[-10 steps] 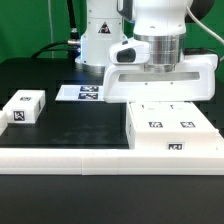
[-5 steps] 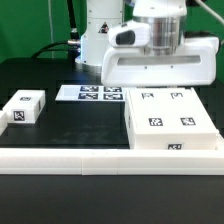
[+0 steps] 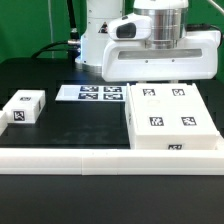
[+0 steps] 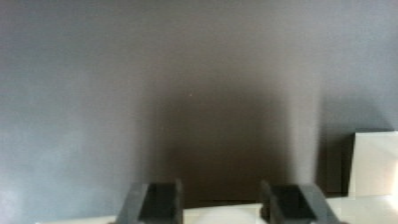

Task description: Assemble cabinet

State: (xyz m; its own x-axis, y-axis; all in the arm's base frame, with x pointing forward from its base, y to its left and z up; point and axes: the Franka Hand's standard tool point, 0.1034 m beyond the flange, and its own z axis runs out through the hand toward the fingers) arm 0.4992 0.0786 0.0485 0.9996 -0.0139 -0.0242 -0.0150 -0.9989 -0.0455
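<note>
Cabinet (image 3: 170,118) sits on the table (image 3: 70,125) at the exterior view's right, just behind the front rail (image 3: 60,158). Small block (image 3: 25,107) is well over on the left, with the marker board (image 3: 92,93) between them, further back. A wide part (image 3: 160,60) hangs above the cabinet's rear edge.

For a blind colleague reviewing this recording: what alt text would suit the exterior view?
A robot arm's white hand hangs above the far side of a large white square-sided plastic cabinet box with black-and-white tags, on a black table. At the exterior view's left sits a small white tagged block; the flat white marker board lies between them, farther back.
</note>
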